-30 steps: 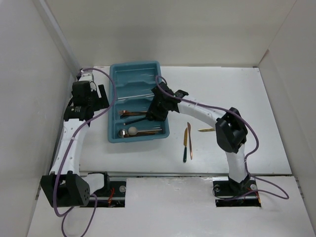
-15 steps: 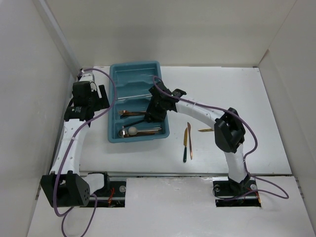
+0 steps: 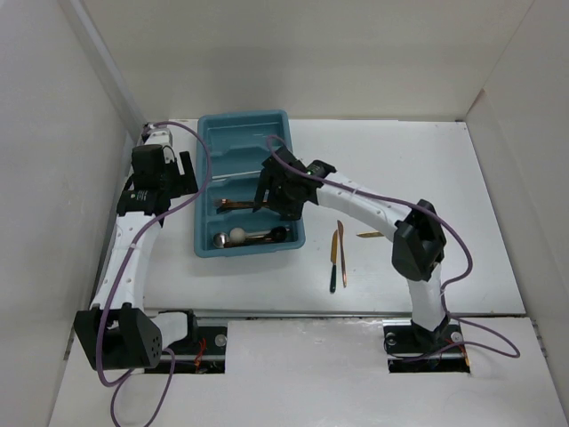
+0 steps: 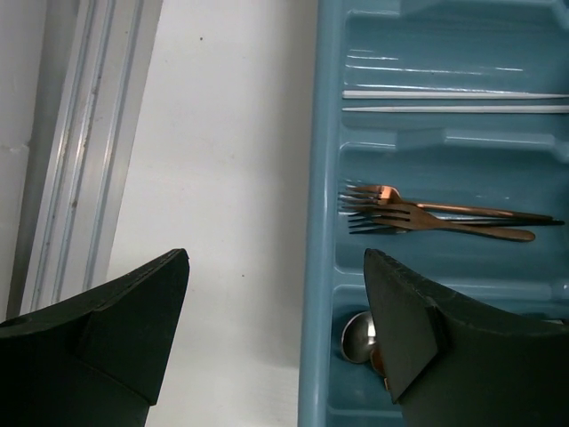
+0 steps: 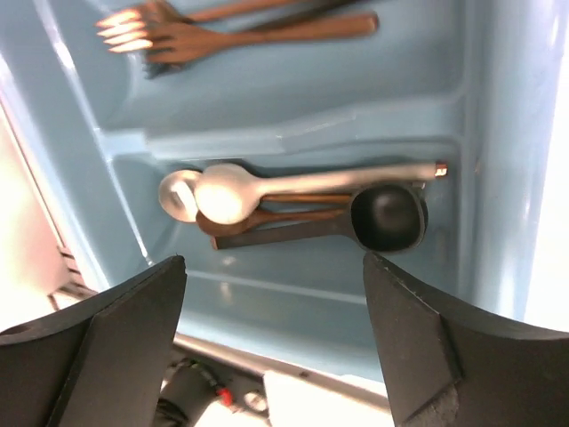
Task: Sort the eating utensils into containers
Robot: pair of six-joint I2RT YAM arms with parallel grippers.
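1. Because its jaws stand wide apart with nothing between them, right gripper (image 5: 276, 265) has let go of its load. It hangs over the nearest compartment of tray (image 3: 244, 116).
2. Black spoon (image 5: 388, 216) lies there on the other spoons (image 5: 231, 191), so like rests with like.
3. Forks (image 5: 178, 36) have the next compartment, and white sticks (image 4: 444, 100) the one beyond.
4. Left gripper (image 4: 276, 258), also spread and empty, hangs over the left rim, probably to keep clear.
5. Knives (image 3: 336, 258) lie on the table (image 3: 427, 178), right of tray, not yet sorted.
6. A second ago the right jaws were narrower and a dark handle stuck out of them. Now they are wider, and the gripper has moved a little left.
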